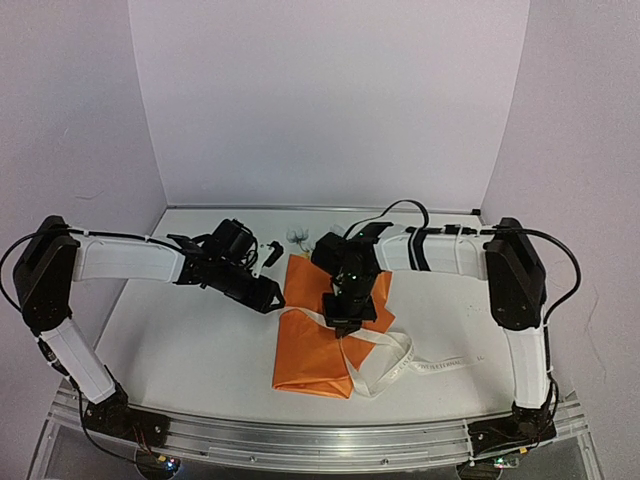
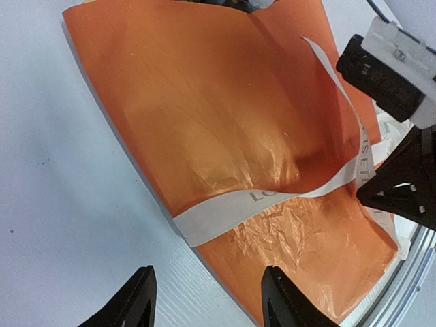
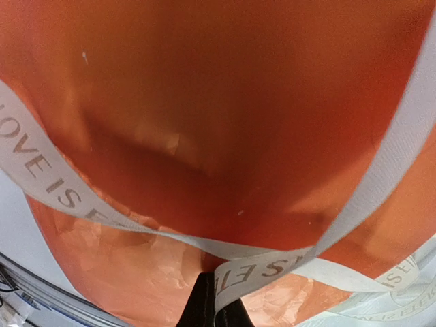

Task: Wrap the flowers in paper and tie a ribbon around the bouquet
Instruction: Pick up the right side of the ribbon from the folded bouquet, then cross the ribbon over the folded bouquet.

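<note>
The bouquet lies mid-table, a bundle of orange paper [image 1: 312,350] with pale blooms of the flowers [image 1: 298,237] poking out at its far end. The cream ribbon [image 1: 392,352] crosses the bundle's middle and loops off to the right. My right gripper [image 3: 216,303] is shut on the ribbon [image 3: 272,267] where two strands cross, just above the paper [image 3: 218,102]. In the top view it [image 1: 346,318] hangs over the bundle. My left gripper [image 2: 208,293] stands open at the bundle's left edge, with the ribbon [image 2: 225,211] just ahead and nothing between its fingers.
The ribbon's loose tail [image 1: 450,365] trails right across the white table. A metal rail [image 1: 320,445] runs along the near edge by the arm bases. White walls close in the back and both sides. The right arm's gripper body [image 2: 398,184] shows in the left wrist view.
</note>
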Controlling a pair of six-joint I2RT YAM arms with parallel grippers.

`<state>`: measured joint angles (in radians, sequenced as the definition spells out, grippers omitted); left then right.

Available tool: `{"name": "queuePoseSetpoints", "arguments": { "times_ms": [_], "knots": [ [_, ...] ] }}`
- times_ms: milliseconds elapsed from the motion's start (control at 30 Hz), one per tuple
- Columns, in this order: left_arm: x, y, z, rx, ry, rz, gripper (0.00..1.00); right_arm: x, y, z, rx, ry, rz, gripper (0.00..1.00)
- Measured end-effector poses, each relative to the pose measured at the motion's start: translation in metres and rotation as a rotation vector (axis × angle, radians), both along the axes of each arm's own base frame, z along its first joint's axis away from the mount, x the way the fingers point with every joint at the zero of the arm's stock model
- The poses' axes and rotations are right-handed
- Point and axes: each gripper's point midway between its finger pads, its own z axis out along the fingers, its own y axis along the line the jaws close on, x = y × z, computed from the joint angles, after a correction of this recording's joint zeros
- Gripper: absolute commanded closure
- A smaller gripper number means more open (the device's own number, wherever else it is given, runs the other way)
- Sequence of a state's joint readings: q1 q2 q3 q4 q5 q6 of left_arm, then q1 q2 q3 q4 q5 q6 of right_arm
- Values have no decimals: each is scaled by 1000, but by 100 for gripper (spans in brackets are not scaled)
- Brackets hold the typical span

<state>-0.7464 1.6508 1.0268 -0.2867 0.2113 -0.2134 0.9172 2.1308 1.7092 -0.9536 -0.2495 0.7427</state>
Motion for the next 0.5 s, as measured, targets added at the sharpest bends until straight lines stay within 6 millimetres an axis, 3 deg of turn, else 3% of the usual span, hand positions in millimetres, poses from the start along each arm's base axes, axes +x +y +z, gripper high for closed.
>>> {"name": "queuePoseSetpoints", "arguments": {
  "times_ms": [133,333,500],
  "knots": [
    [-1,-11,-2,4,-8,-59,44,-2,-2,29,69,-18,41,100],
    [0,-34,0,4,-35,-154,43,-15,7,102,301,-28,155,100],
    [-2,-47,-9,23,-32,-216,44,-33,12,136,458,39,223,100]
  ]
}}
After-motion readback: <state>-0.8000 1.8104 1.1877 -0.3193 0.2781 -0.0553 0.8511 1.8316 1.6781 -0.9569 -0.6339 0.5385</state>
